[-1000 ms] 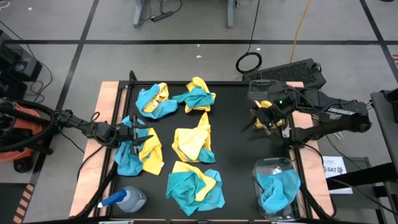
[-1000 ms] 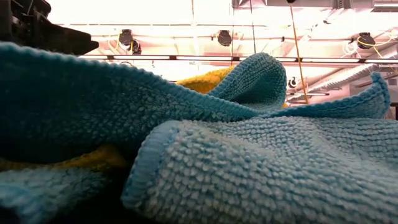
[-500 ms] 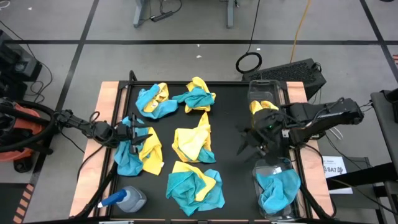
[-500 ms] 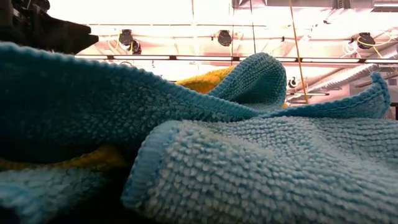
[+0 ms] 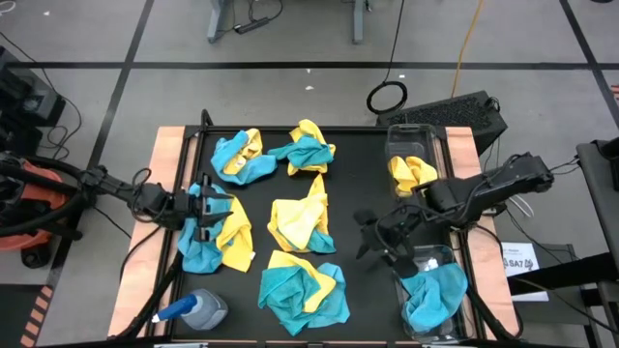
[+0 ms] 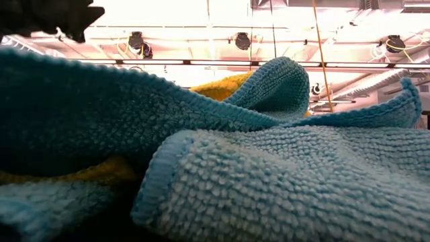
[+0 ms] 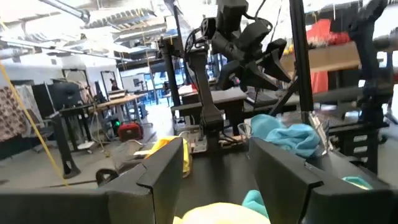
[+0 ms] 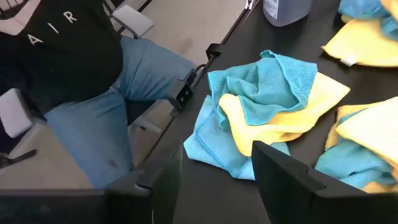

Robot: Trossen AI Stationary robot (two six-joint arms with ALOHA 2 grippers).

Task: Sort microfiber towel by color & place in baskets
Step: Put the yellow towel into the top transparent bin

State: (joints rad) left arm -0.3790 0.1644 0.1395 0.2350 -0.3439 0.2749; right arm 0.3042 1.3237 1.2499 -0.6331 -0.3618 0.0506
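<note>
Several heaps of yellow and teal microfiber towels lie on the black table: far left (image 5: 237,155), far middle (image 5: 308,147), centre (image 5: 300,217), left (image 5: 215,242) and near middle (image 5: 302,288). Two clear baskets stand along the right edge. The far one (image 5: 395,145) holds a yellow towel (image 5: 411,174), the near one (image 5: 411,261) a teal towel (image 5: 433,295). My left gripper (image 5: 213,208) hovers open over the left heap. My right gripper (image 5: 368,237) is open over bare table between the centre heap and the near basket. In the right wrist view the near-middle heap (image 8: 267,118) lies ahead of my right gripper (image 8: 217,180).
A blue-capped spray bottle (image 5: 198,309) lies at the near left corner. A person in jeans (image 8: 106,106) sits beyond the table's near edge. The low view is filled by a teal towel (image 6: 269,181). Bare table lies between the centre heap and the baskets.
My right gripper has swung from over the far basket toward the table's near edge and its middle, sinking and tipping down, and has stayed open. The yellow towel lies in the far basket. My left gripper has risen a little over the left heap.
</note>
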